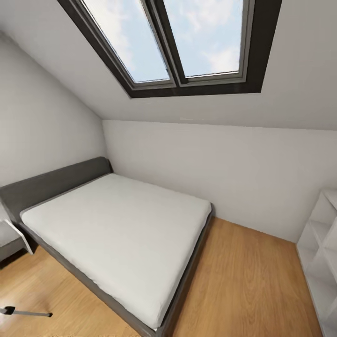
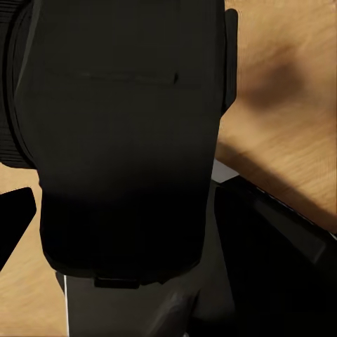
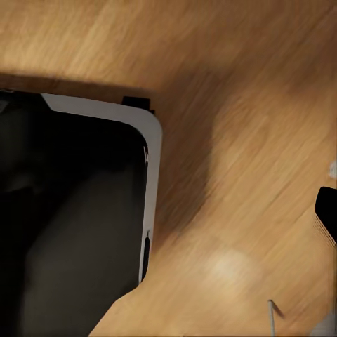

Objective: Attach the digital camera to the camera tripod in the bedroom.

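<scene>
The bedroom has white walls, a sloped ceiling with a dark-framed skylight [image 1: 182,44] and a light wood floor. A thin silver leg of the camera tripod with a black joint pokes in at the lower left of the head view; the rest of the tripod is out of view. In the left wrist view the black boxy digital camera [image 2: 119,126] sits very close, its ribbed lens at one edge, between the dark fingers of my left gripper [image 2: 126,232]. In the right wrist view, one dark fingertip [image 3: 327,212] of my right gripper shows over the floor.
A grey bed [image 1: 185,281] with a white mattress stands against the left wall. A grey nightstand [image 1: 11,238] is beside it and a white shelf unit [image 1: 323,262] is at the right. Open wood floor [image 1: 248,281] lies between bed and shelf. My dark, white-edged base [image 3: 77,225] shows below.
</scene>
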Robot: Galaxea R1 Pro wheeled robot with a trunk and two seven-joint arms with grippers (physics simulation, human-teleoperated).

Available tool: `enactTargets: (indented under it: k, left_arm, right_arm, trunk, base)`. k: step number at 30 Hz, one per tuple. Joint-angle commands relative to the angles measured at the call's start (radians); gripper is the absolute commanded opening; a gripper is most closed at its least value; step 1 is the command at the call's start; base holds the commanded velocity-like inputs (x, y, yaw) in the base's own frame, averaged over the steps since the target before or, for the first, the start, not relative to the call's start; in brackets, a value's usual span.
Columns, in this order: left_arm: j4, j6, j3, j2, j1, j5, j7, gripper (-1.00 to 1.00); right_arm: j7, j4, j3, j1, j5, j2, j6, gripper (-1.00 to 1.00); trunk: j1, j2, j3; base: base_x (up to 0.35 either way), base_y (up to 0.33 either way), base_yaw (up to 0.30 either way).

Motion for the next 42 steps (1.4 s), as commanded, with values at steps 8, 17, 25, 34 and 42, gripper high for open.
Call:
enactTargets:
  k: [8,17,25,34,42]
  left_arm:
    - [0.0,-0.002,-0.003,-0.001,-0.001,0.007,0.001,-1.0]
    - [0.0,-0.002,-0.004,-0.002,-0.001,0.005,0.001,-1.0]
    - [0.0,-0.002,-0.004,-0.002,-0.001,0.005,0.001,-1.0]
    - [0.0,-0.002,-0.004,-0.003,-0.001,0.005,0.001,-1.0]
    - [0.0,-0.002,-0.004,-0.003,-0.001,0.005,0.001,-1.0]
  right_arm:
    - [0.002,0.002,-0.008,-0.001,0.008,-0.001,-0.005,1.0]
    - [0.002,0.002,-0.008,-0.001,0.008,-0.001,-0.005,1.0]
    - [0.002,0.002,-0.008,-0.001,0.008,-0.001,-0.005,1.0]
    - [0.002,0.002,-0.008,-0.001,0.008,-0.001,-0.005,1.0]
    - [0.002,0.002,-0.007,-0.001,0.008,-0.001,-0.005,1.0]
  trunk:
    - [0.0,-0.002,-0.002]
    - [0.0,-0.002,-0.002]
    - [0.0,-0.002,-0.002]
    - [0.0,-0.002,-0.002]
    - [0.0,-0.002,-0.002]
  base:
    - [0.0,0.0,0.288]
    - [0.0,0.0,0.288]
    - [0.0,0.0,0.288]
    - [0.0,0.0,0.288]
    - [0.0,0.0,0.288]
